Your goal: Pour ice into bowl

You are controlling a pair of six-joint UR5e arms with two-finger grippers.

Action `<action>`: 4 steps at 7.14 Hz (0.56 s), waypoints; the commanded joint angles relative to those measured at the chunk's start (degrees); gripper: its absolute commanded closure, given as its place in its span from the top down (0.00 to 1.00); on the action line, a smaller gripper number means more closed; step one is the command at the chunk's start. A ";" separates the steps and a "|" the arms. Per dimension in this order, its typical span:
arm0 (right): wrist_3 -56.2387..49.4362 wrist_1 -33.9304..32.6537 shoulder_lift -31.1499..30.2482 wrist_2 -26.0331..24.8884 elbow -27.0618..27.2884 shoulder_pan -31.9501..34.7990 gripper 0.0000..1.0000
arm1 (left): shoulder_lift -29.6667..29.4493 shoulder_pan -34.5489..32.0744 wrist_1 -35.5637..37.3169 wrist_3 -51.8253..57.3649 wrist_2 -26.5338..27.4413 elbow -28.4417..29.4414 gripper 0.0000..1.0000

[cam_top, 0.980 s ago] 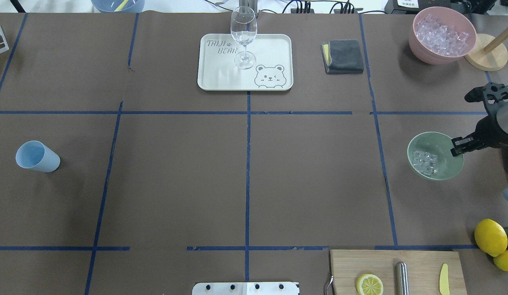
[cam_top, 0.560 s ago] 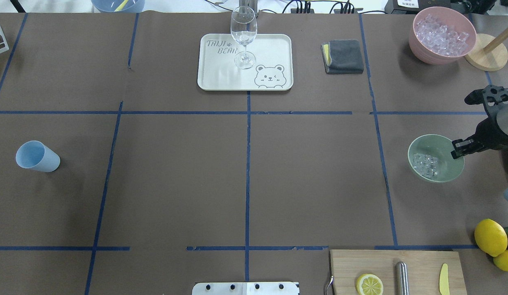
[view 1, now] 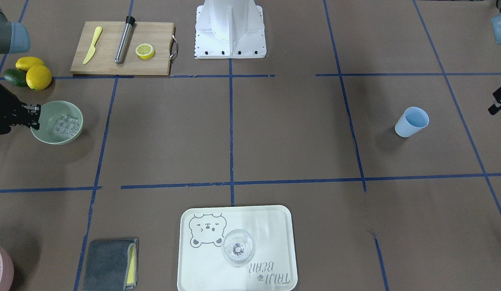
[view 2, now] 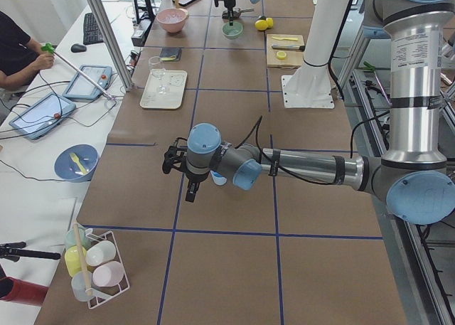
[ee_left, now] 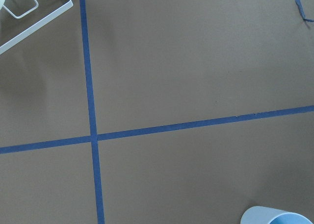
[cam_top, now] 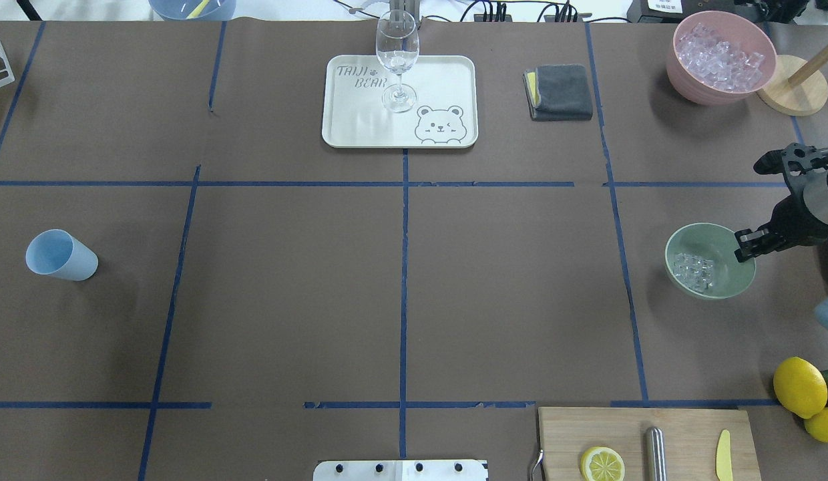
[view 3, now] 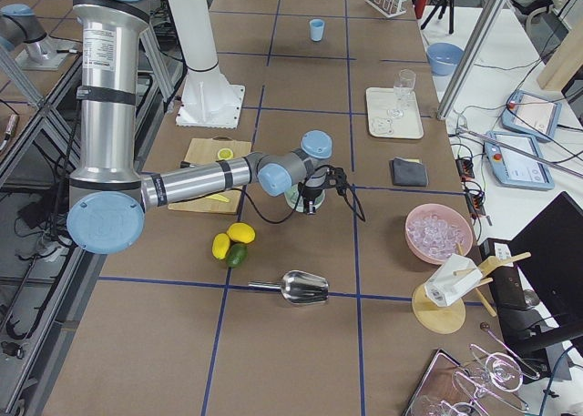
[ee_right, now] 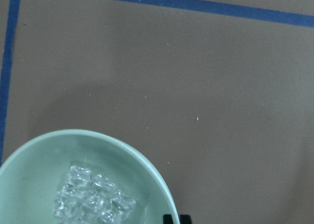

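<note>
Nudged slightly toward the robot's edge, the bowl (cam_top: 721, 286) held ice (cam_top: 694, 272), with the right gripper (cam_top: 746, 247) pinching its rim. Left gripper (view 2: 181, 174), over the left end: its fingers were spread wide.

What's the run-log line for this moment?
ice: in bowl | right gripper: shut on bowl rim | left gripper: near blue cup, open | pour: done

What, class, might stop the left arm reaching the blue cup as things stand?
Probably nothing, so likely yes: the left pincer hovers near the upright blue cup, with only bare table between them.
</note>
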 commanded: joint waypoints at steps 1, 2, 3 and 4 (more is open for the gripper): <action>-0.13 0.00 1.35 0.11 -2.19 0.00 0.00 | 0.24 0.00 0.00 0.03 0.09 -0.57 1.00; -0.05 -0.08 1.35 0.11 -2.28 0.00 0.43 | 0.33 0.00 -0.09 0.03 0.09 -0.66 1.00; -0.13 -0.08 1.26 0.11 -2.37 0.00 0.99 | 0.33 0.00 0.00 0.03 0.09 -0.83 1.00; -0.31 0.00 1.35 0.20 -2.11 0.08 1.00 | 0.24 0.00 0.00 -0.06 0.09 -0.84 1.00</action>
